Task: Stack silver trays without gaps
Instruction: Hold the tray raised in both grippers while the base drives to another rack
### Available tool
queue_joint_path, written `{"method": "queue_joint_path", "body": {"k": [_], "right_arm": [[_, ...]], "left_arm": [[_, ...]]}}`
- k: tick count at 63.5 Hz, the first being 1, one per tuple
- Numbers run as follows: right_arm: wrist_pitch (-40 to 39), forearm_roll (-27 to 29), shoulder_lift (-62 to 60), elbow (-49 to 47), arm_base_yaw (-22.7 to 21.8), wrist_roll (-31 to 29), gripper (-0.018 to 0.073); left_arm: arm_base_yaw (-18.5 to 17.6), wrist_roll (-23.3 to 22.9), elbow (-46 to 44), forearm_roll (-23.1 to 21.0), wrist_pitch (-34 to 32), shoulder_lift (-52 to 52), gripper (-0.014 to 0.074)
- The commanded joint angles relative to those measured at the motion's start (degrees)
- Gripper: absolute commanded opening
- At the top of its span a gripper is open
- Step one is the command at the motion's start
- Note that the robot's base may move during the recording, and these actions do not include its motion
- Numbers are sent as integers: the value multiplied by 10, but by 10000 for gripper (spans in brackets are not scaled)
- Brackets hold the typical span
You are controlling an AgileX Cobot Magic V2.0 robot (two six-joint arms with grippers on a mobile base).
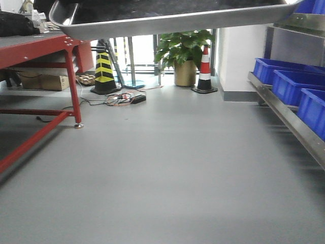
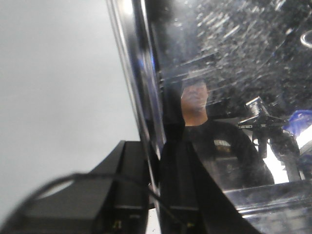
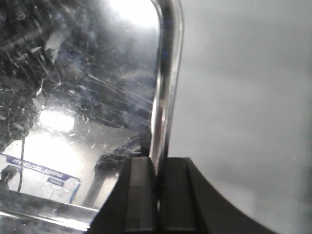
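One silver tray (image 1: 172,21) hangs high across the top of the front view, seen from below and tilted slightly, its left end lower. In the left wrist view my left gripper (image 2: 153,153) is shut on the tray's thin rim (image 2: 139,87), with the scratched, mirror-like tray face (image 2: 234,73) to the right of the fingers. My right gripper (image 3: 157,165) is likewise shut on the opposite rim (image 3: 163,97), with the tray face (image 3: 87,73) to its left. Neither gripper shows in the front view. I see no other tray.
A red-framed table (image 1: 35,46) stands at the left. Blue bins (image 1: 289,84) sit on a sloped steel shelf rail (image 1: 284,114) at the right. Far back are a striped cone (image 1: 104,68), cables (image 1: 124,98), a potted plant (image 1: 184,53) and a red-white cone (image 1: 204,71). Grey floor (image 1: 162,168) lies below.
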Motion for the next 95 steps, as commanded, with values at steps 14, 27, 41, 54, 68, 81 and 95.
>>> {"method": "queue_joint_path", "body": {"k": [14,27,41,54,68,81,95], "right_arm": [[-57,-10,-19,-19,2,-6,56],[-57,-10,-19,-19,2,-6,56],[-57,-10,-19,-19,2,-6,56],[-57,-9,-19,-19,2,-6,56],[-57,-10,-19,-19,2,-6,56],[-57,-10,-19,-19,2,-6,56],[-57,-10,-19,-19,2,-6,56]], "left_arm": [[-9,19,-13,3,35,-21,-48],[-9,19,-13,2,35,-21,-48],[-9,19,-13,2,35,-21,-48],[-9,19,-13,-11,35,-19,-48],[-9,19,-13,-20,34,-19,-48],[-9,19,-13,-29,34,-19,-48],[-9,19,-13,-30,34,-19,-48]]}}
